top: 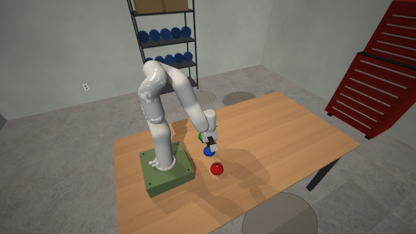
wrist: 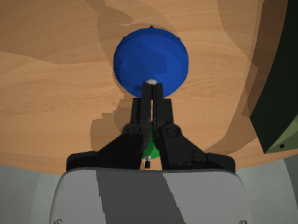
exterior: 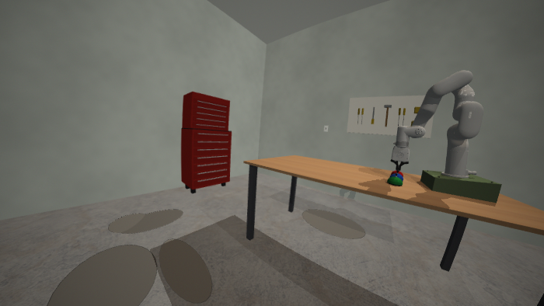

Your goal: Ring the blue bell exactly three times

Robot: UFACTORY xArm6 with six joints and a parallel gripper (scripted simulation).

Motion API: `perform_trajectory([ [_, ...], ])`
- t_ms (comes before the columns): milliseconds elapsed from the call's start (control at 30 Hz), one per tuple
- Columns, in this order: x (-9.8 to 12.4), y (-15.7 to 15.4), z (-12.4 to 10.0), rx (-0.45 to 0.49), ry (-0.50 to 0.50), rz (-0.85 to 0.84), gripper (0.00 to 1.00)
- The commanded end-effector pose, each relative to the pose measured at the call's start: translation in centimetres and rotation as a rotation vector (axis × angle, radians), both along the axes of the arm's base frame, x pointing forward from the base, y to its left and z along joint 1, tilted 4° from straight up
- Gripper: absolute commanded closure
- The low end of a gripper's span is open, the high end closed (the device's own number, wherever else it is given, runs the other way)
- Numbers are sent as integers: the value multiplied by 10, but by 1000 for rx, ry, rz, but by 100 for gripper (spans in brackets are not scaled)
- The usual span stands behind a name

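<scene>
The blue bell (top: 208, 152) sits on the wooden table between a green bell (top: 200, 136) and a red bell (top: 216, 168). My gripper (top: 213, 146) is shut and empty, pointing straight down right over the blue bell. In the wrist view the closed fingertips lie over the near part of the blue dome (wrist: 150, 62), over its middle. I cannot tell whether the tips touch the button. In the exterior view the gripper (exterior: 399, 167) stands just above the cluster of bells (exterior: 395, 178). The green bell is mostly hidden behind my wrist.
The arm's green base block (top: 166, 168) stands on the table left of the bells and shows at the right edge of the wrist view (wrist: 280, 96). A red tool cabinet (top: 377, 71) and a shelf with blue balls (top: 166, 44) stand off the table.
</scene>
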State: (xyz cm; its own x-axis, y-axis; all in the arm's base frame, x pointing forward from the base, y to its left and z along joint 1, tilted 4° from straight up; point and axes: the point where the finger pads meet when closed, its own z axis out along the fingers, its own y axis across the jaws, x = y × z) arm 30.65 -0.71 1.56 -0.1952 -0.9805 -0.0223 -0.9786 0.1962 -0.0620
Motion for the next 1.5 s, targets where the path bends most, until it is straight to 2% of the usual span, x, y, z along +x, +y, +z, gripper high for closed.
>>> perform_trajectory([
  [0, 4, 0, 4, 0, -10, 0, 100],
  [1467, 3, 0, 9, 0, -10, 0, 100],
])
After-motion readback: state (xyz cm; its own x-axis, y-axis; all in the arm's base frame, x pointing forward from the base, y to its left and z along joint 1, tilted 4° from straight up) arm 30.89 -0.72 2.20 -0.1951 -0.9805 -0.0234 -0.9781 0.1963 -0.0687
